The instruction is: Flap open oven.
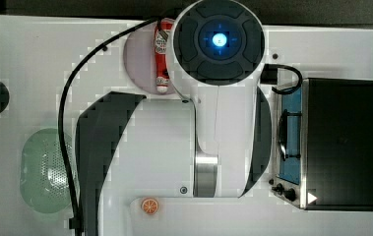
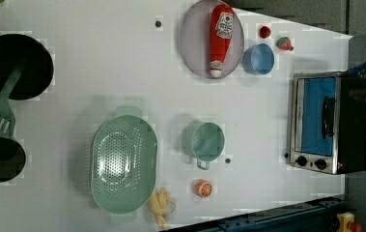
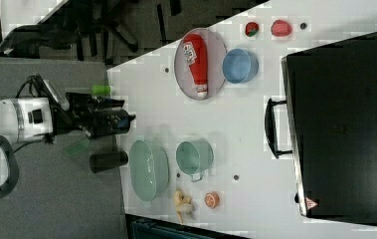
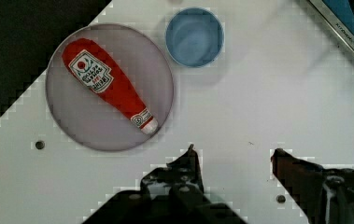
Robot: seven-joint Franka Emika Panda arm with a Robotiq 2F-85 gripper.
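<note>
Hovering over bare table: gripper [image 4: 234, 154], jaws spread, nothing held | oven [image 2: 329, 123] door seen shut

1. In the top view, much of the white table [image 1: 36, 54] is covered by the arm [image 1: 218, 98], and part of the plate [image 1: 139, 59] under the ketchup bottle [image 1: 162, 59] is hidden by it.
2. In the wrist view, the oven [image 4: 347, 23] is cut off at the corner, so only a strip of its frame and blue glass is seen.
3. The print on the bottle's label cannot be read.
4. In the left view, a yellow item [image 2: 161, 205] beside the colander [image 2: 122, 162] is too blurred to be identified.
</note>
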